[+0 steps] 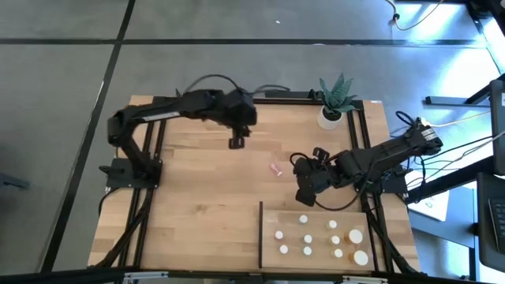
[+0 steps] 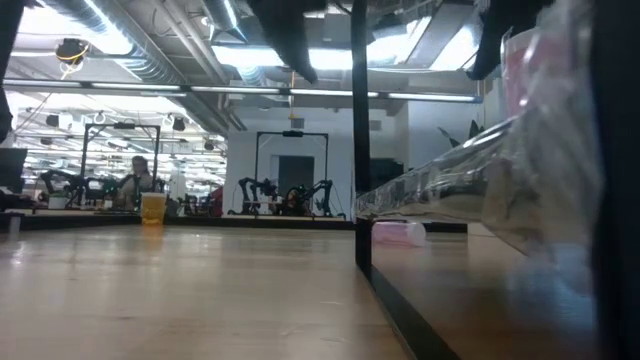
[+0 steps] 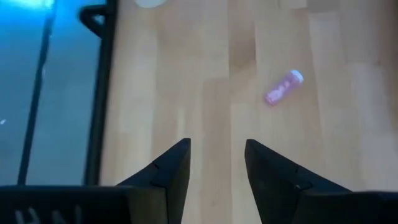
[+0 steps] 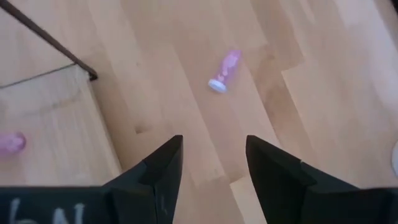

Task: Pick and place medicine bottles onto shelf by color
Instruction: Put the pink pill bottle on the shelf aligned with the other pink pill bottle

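A small pink medicine bottle (image 1: 276,168) with a white cap lies on its side on the wooden tabletop, between my two grippers; it also shows in both wrist views (image 3: 283,87) (image 4: 224,71) and in the low view (image 2: 400,233). The shelf (image 1: 272,256) lies at the near right and carries several white-capped bottles standing upright. My left gripper (image 1: 237,143) hangs open above the table, up and to the far left of the pink bottle. My right gripper (image 1: 304,197) is open too, just to the bottle's near right, by the shelf's far edge. Neither has anything between its fingers.
A spiky green plant in a white pot (image 1: 331,114) stands at the table's far right. The shelf's thin dark upright edge (image 1: 261,235) runs along its left side. In the right wrist view another pink bottle (image 4: 9,142) sits on the shelf near its corner.
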You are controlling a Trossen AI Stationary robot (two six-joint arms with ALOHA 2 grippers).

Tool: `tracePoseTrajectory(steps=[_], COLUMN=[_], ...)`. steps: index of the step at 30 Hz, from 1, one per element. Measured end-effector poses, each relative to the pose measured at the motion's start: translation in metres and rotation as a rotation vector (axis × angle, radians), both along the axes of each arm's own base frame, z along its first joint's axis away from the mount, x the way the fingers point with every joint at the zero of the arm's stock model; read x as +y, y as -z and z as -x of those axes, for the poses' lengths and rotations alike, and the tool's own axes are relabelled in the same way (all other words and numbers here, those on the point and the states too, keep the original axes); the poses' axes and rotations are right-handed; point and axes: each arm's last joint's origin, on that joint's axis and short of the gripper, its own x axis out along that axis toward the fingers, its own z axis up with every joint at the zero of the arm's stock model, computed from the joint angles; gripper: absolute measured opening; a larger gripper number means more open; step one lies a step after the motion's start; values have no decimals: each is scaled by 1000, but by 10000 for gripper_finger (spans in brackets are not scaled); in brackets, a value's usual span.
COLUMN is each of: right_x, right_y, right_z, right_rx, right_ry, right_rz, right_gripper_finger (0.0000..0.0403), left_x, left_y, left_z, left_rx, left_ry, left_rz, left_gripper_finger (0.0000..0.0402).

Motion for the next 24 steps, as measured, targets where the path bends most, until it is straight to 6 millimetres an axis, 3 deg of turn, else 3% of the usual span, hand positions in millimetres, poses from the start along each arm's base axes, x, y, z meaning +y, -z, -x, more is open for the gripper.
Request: tracePoseTrajectory(steps=[6,12,24], right_x=[2,7,-6], right_y=[33,70,143], right_z=[-9,-15,8], right_rx=[-52,-173,-298], right_ry=[-129,-221,-75], right_rz=[37,104,149], right_gripper_finger=[178,178,178], left_x=[-7,-15,-19], left_y=[-40,-62,-69], left_z=[41,71,85], left_rx=[-71,-103,-98], left_ry=[-25,-32,-32], left_rz=[-28,-44,-42], left_gripper_finger=[144,143,143])
